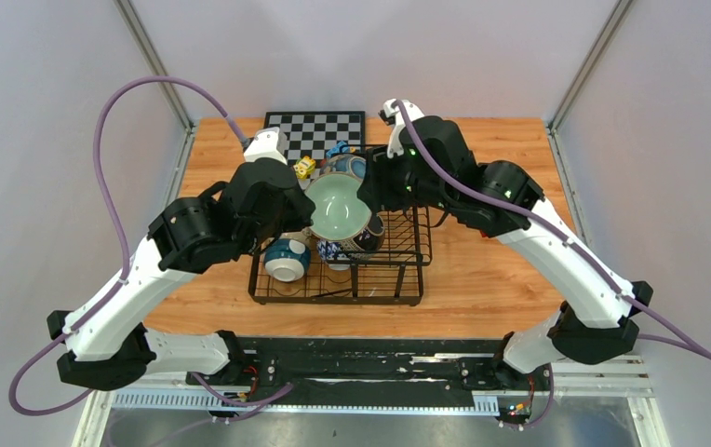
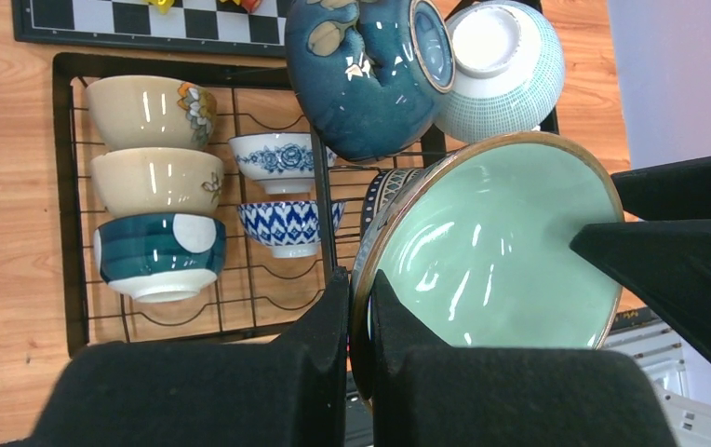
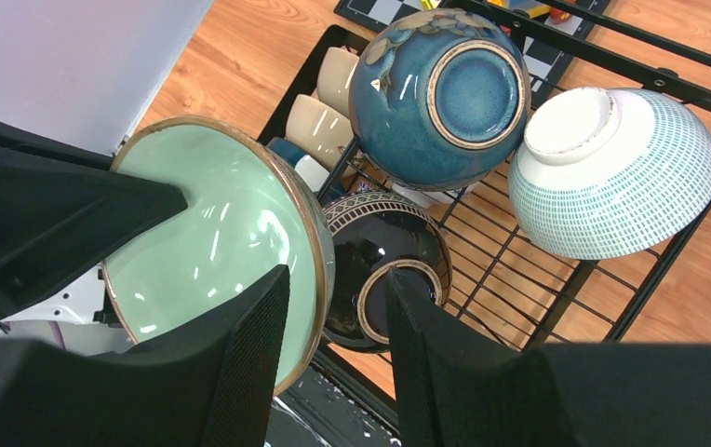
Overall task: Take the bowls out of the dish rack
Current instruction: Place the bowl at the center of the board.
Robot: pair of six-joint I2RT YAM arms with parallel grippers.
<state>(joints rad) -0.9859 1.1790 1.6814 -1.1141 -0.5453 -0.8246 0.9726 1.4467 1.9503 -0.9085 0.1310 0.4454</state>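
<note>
the dish rack (image 2: pixel 63 196) sits mid-way across the wooden table (image 1: pixel 482 279). seen from the left wrist, its nearest-left slot holds a teal banded bowl (image 2: pixel 161 256) on its side. two beige bowls (image 2: pixel 152 182) are lined up behind it toward 12 o'clock. at 3 o'clock of that row lie two blue-and-white bowls (image 2: pixel 287 223).

the mint green bowl (image 2: pixel 491 242) stands tipped on edge over the middle of the rack, with its glossy inside facing the overhead camera. whether its underside rests on anything is hidden. the left claw (image 2: pixel 359 284) is pressed together on its rim, one finger inside and one outside, at the bowl's 9 o'clock from above. the right claw (image 3: pixel 338 279) straddles the rim at about 2 o'clock from above. its fingers are spread, with a gap showing between the outer finger and the bowl's wall. whether the inner finger touches the glaze is unclear. from above, both sets of fingertips are covered by the wrists.

just in front and to the right of the mint bowl a dark bowl (image 3: pixel 384 270) with a patterned band is mostly hidden. further back a large blue bowl (image 3: pixel 440 93) lies bottom-up, and at its 3 o'clock a white bowl with a teal grid (image 3: pixel 612 177) leans in the far corner.

beyond the rack is a chessboard (image 1: pixel 315 130). small toy pieces (image 1: pixel 305 168) sit at its near edge and are too small to make out.
</note>
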